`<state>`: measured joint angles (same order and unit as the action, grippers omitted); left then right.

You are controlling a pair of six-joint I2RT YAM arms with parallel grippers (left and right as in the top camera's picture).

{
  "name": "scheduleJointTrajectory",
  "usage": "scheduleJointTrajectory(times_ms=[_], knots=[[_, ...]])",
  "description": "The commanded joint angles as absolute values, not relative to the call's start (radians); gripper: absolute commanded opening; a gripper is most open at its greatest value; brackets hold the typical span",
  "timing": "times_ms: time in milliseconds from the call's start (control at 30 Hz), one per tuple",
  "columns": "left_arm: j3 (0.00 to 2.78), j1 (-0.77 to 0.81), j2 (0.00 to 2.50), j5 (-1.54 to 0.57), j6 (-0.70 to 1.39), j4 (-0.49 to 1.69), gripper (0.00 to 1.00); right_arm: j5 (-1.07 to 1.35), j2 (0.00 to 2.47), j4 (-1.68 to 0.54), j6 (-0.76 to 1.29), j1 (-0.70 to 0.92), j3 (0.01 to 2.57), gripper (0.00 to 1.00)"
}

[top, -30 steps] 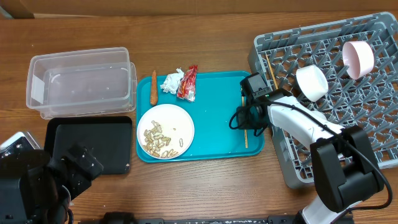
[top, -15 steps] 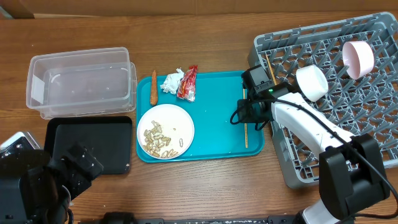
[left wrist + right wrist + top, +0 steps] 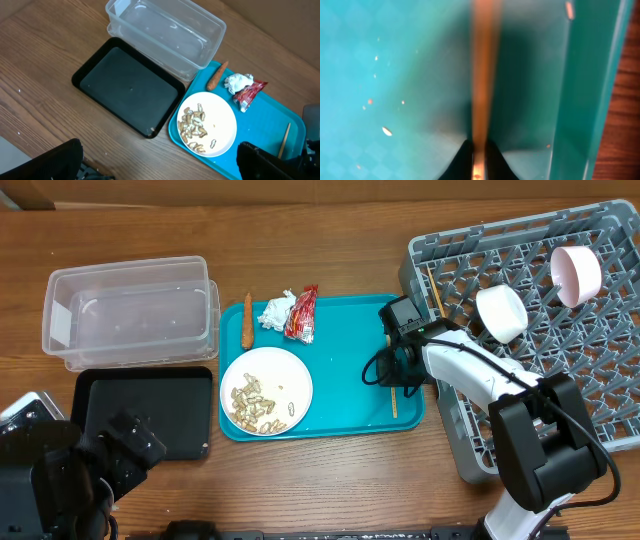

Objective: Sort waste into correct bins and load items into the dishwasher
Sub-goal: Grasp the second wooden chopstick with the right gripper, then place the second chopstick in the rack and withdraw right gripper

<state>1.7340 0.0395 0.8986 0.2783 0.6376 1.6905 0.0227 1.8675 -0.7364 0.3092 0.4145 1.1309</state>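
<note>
Right gripper (image 3: pixel 393 370) has swung back left. Half a second ago its head sat nearer the dish rack (image 3: pixel 600 395); now it is over the right edge of the teal tray (image 3: pixel 350 330) again, about where I had it a second ago. The right arm (image 3: pixel 470 370) has pulled in with it, its elbow closer to the tray than before. Wrist view: the jaws, briefly looser, are pinched once more on the chopstick (image 3: pixel 482 75).
</note>
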Motion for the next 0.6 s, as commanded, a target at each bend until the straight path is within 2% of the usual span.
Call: scheduleJointTrajectory(times_ms=[0,200,367,567], knots=[[1.729,0.046,0.898,0.295,0.651,1.689,1.0,0.022,1.897,-0.754,0.312,0.42,1.133,0.04],[1.729,0.046,0.898,0.295,0.651,1.689,1.0,-0.015,1.756,-0.876,0.236,0.419,1.301,0.04],[1.729,0.046,0.898,0.295,0.651,1.689,1.0,-0.149,1.641,-0.915,0.136,0.392,1.422,0.04],[1.729,0.046,0.898,0.295,0.651,1.689,1.0,-0.288,1.623,-0.914,-0.09,0.318,1.43,0.04]])
